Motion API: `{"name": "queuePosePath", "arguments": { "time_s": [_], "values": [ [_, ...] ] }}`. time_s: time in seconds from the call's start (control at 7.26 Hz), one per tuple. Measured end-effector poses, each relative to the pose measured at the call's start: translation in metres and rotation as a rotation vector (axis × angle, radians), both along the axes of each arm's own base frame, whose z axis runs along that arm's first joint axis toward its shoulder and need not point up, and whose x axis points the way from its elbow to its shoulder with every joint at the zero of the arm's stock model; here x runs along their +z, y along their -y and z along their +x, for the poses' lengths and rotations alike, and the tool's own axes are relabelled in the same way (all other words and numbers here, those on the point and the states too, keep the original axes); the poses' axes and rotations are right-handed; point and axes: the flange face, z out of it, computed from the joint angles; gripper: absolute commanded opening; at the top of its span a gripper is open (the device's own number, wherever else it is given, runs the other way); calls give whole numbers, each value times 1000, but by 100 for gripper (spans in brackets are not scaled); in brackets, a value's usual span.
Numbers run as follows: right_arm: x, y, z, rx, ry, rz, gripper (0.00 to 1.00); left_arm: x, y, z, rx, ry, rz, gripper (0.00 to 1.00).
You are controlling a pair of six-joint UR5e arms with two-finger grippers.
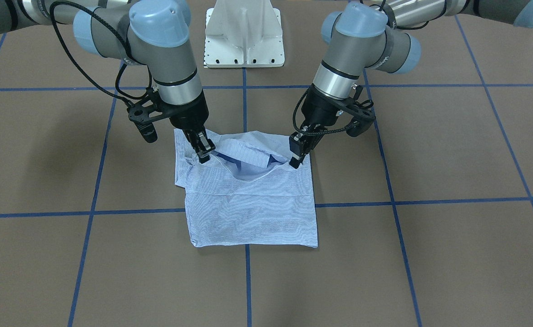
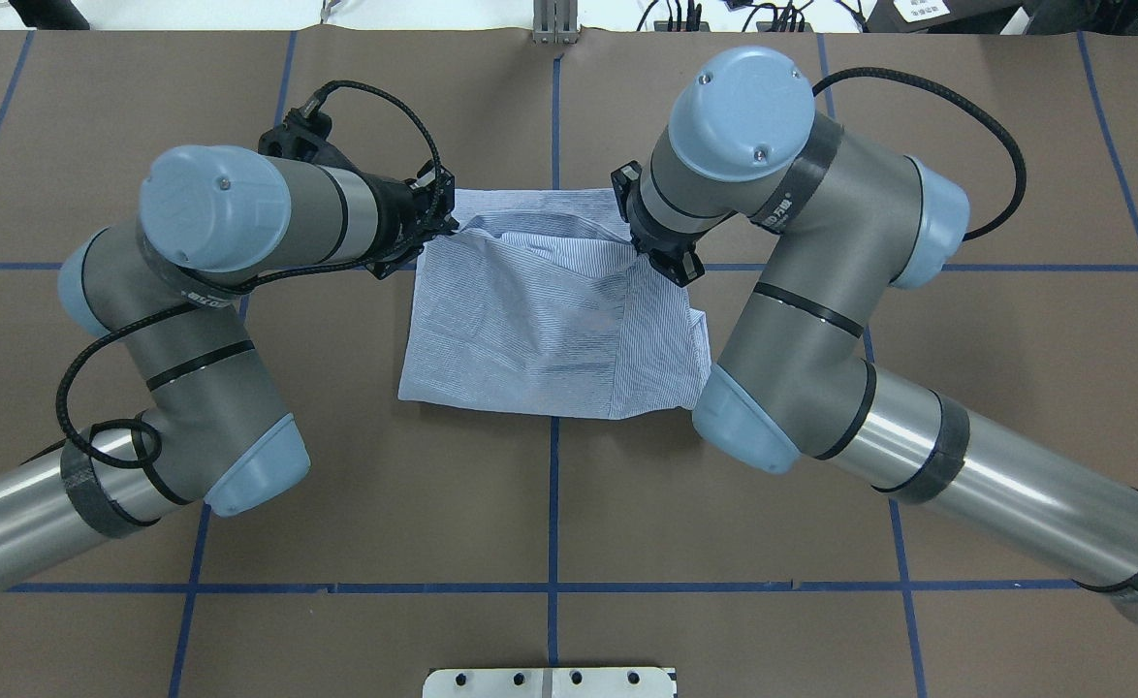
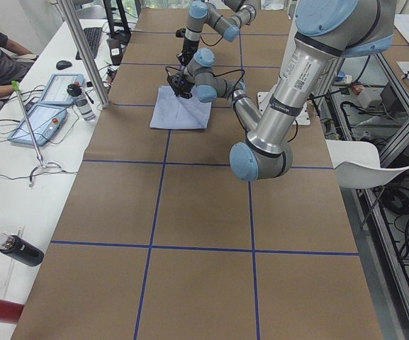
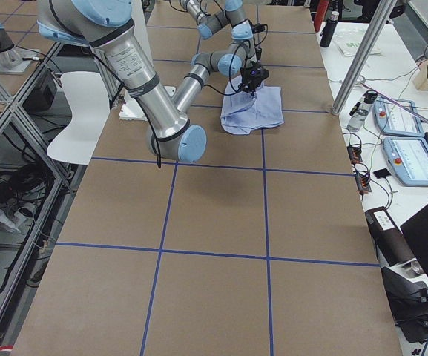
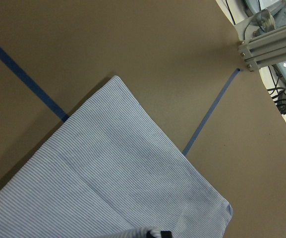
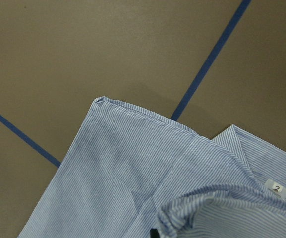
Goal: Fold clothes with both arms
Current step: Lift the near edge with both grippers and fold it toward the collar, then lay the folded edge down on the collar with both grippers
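Viewing from the operators' side, nearest first. Brown paper-covered table [image 1: 430, 254], gridded with blue tape lines [image 1: 247, 281]. Light blue-and-white finely striped fabric shirt [image 1: 248, 213] lies folded into a rough rectangle over a tape crossing near the table's middle. Its near edge is straight and flat on the table.

Its middle is raised off the table and pinched at two points. Black two-finger right hand [image 1: 204, 153], on this view's left, has its fingers closed tight on the shirt's raised middle. Black two-finger left hand [image 1: 296, 159], on this view's right, is clamped likewise on the same part. The cloth between them sags in a shallow loop with a darker opening beneath.

Right wrist view: small white neck label [image 6: 277, 189] printed "2", beside the collar.

Beyond, the grey right arm [image 1: 157, 50] and left arm [image 1: 362, 45], with light blue joint caps, lean inward. Farthest: white metal pedestal base [image 1: 244, 41].
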Motion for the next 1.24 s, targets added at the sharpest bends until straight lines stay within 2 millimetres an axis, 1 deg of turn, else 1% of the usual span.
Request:
{"name": "queuePosePath", "arguments": {
  "time_s": [0.28,0.41,0.55,0.69,0.96,1.24],
  "values": [
    [-7,39,2,-11,-14,-15,0,-6,24,-5,-11,-10,2,0],
    [-8,52,-1,-17,-24,-22,0,-9,35,1,-13,-10,2,0],
    [-2,62,-5,-23,-37,-25,0,-3,47,11,-14,-10,5,0],
    [6,71,-10,-25,-41,-22,0,7,56,20,-14,-11,10,0],
    [19,91,-19,-25,-52,-19,0,28,74,32,-18,-1,18,0],
    [25,113,-37,-31,-65,-18,0,44,88,43,-20,7,24,0]
  ]
}}
